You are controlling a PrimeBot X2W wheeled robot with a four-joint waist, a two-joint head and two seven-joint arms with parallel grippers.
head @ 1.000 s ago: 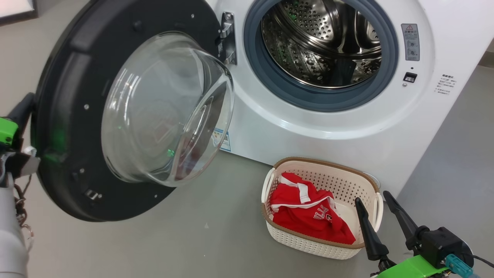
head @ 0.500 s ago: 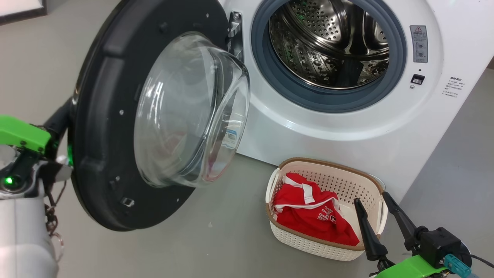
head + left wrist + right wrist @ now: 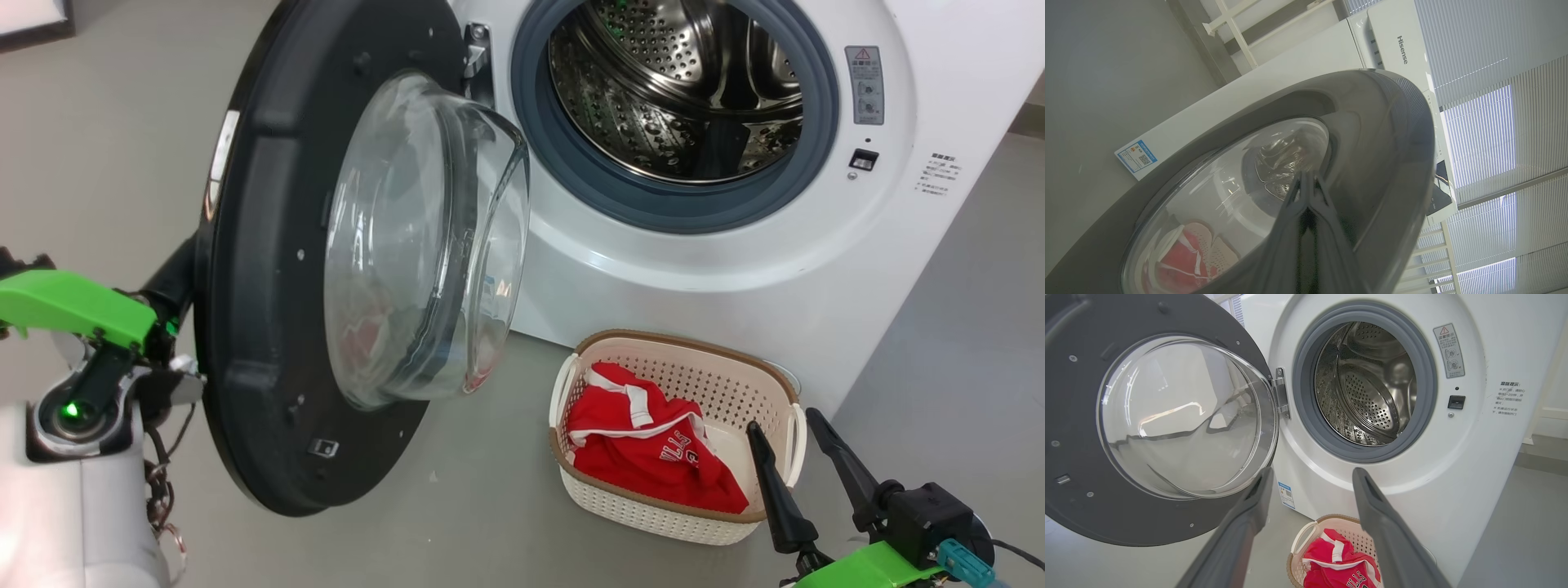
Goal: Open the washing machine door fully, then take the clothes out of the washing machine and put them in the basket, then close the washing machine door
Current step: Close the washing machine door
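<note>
Leftmost, the left arm reaches in from the lower left of the head view, its green bracket level and its pale forearm below. The left gripper point(image 3: 1306, 181) has both dark fingers clenched together on nothing, and in the left wrist view they lie along the glossy outer face of the washing machine door point(image 3: 269, 269) beside the window (whether they actually touch it, I cannot tell). The one door stands swung partly out from the machine, its rim towards the head camera, with the clear glass bowl point(image 3: 416, 245) bulging to the right and the metal hinge point(image 3: 476, 49) at its top right.

Next comes the single washing machine point(image 3: 735, 269), white, with a grey gasket point(image 3: 571, 171) ringing the drum point(image 3: 678, 90). The part of the drum in sight shows perforated steel. One small blue label point(image 3: 1287, 495) sits low on the front.

On the floor just before the machine stands one basket point(image 3: 718, 384), cream with a brown rim. It holds the clothes point(image 3: 645, 457), a single red heap with white trim and lettering; how many garments make it up cannot be told.

Furthest right, the right gripper point(image 3: 782, 423) rises from the lower right corner. Its two fingers are spread apart, grasping nothing, with the tips near the basket's right handle.
</note>
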